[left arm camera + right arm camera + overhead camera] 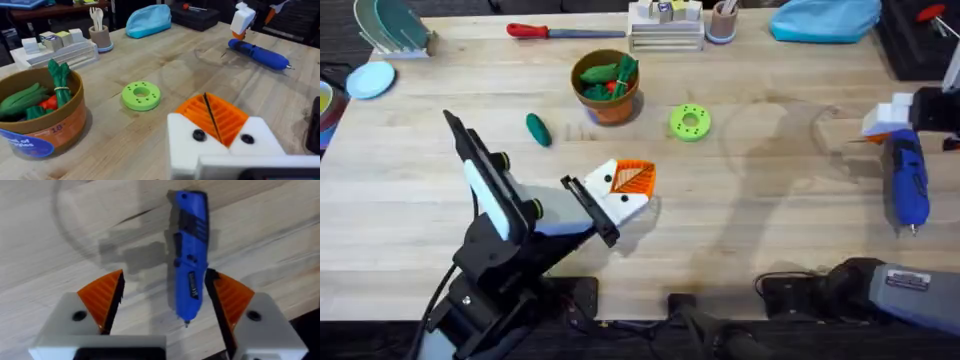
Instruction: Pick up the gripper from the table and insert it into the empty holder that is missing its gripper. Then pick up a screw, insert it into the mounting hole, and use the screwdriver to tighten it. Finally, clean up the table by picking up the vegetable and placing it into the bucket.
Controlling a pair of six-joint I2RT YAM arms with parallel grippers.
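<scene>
The pale wooden surface point(740, 215) carried the screwdriver point(908, 184) at its right edge, between the right gripper's point(165, 300) spread jaws; the left gripper's point(630, 185) jaws were together at centre

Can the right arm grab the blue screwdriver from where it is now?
Probably yes. The right gripper is open just above the screwdriver, which lies flat on the bare table between its fingers, close beside one pad, with nothing in the way.
</scene>
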